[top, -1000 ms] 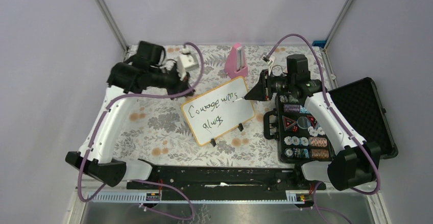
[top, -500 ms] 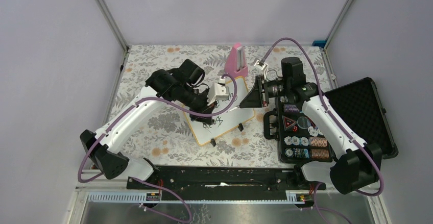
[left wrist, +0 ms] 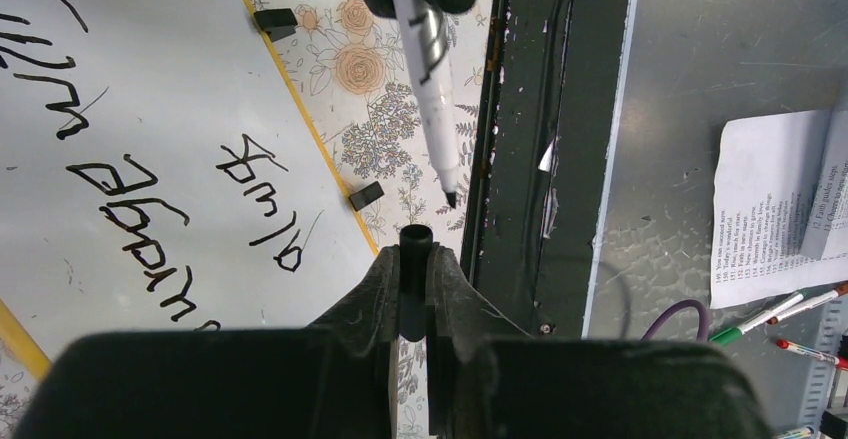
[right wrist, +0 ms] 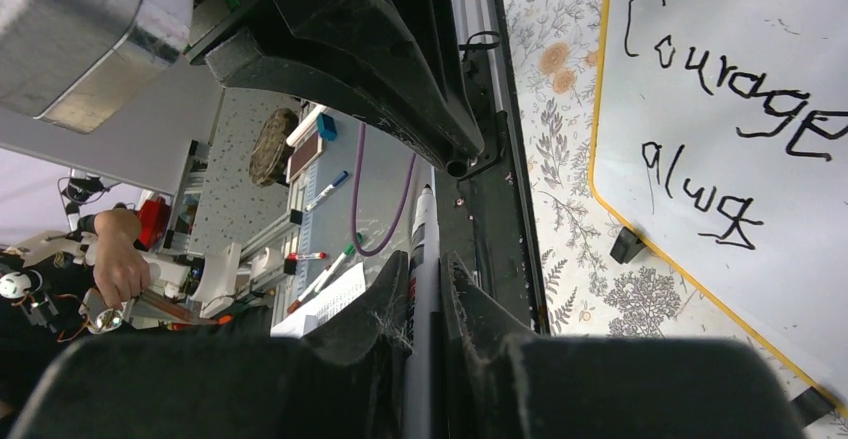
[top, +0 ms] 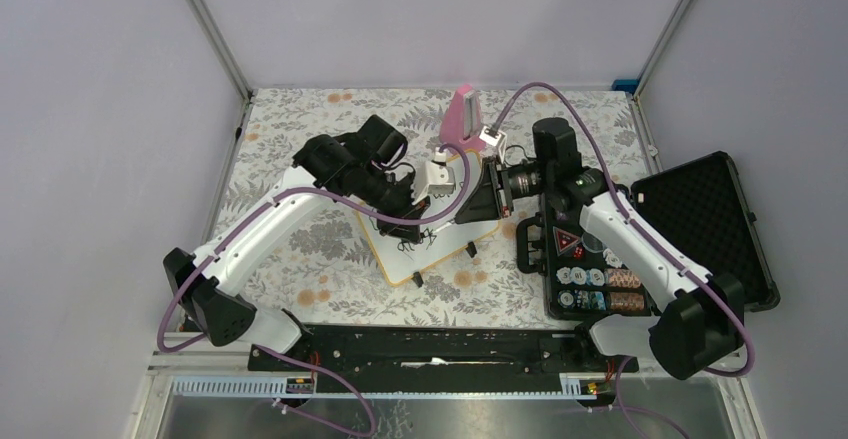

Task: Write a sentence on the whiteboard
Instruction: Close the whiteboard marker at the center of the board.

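From above and behind the arm bases, looking steeply down on the whole table (top: 300, 249). From the left wrist, close along the left claw (left wrist: 413, 249) toward the near rail (left wrist: 520, 159), whiteboard (left wrist: 150, 79) on the left. From the right wrist, close along the right claw (right wrist: 425, 279), same way, whiteboard on the right. Shared by all three: whiteboard and rail

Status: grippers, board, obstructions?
Left gripper shut on cap; right gripper shut on marker, pointing at cap. Whiteboard carries sentence, two lines. Nothing between marker and cap.

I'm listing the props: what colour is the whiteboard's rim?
Yellow-orange, a thin plain band around the whiteboard; clearest in the right wrist view.
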Robot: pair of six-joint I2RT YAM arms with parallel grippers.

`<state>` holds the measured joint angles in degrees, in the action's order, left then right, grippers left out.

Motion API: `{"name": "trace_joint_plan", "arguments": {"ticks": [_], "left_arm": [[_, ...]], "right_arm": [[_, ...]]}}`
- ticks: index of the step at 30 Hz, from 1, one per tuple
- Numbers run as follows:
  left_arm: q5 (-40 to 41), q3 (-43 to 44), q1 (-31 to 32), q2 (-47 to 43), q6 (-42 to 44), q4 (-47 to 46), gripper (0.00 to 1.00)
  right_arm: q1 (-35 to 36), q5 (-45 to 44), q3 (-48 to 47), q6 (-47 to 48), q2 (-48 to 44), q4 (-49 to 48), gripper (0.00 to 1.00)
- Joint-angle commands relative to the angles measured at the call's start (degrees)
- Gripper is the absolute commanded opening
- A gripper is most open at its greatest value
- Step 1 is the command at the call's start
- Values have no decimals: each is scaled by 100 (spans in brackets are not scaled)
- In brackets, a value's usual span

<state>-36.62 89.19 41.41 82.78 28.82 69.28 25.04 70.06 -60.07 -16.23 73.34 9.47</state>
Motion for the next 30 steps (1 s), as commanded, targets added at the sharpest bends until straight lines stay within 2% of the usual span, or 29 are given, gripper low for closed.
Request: {"name": "trace_joint_plan", "arguments": {"ticks": [1, 21, 30], "left_arm": [[-9, 269, 13, 28, -53, -192, 0], [-148, 294, 19, -11, -71, -193, 0], [133, 56, 16, -214, 4, -179, 0]], "right_arm": [[147, 49, -16, -131, 46, -276, 0], [304, -281, -65, 12, 201, -263, 0], [309, -291, -100, -5, 164, -258, 0]]}}
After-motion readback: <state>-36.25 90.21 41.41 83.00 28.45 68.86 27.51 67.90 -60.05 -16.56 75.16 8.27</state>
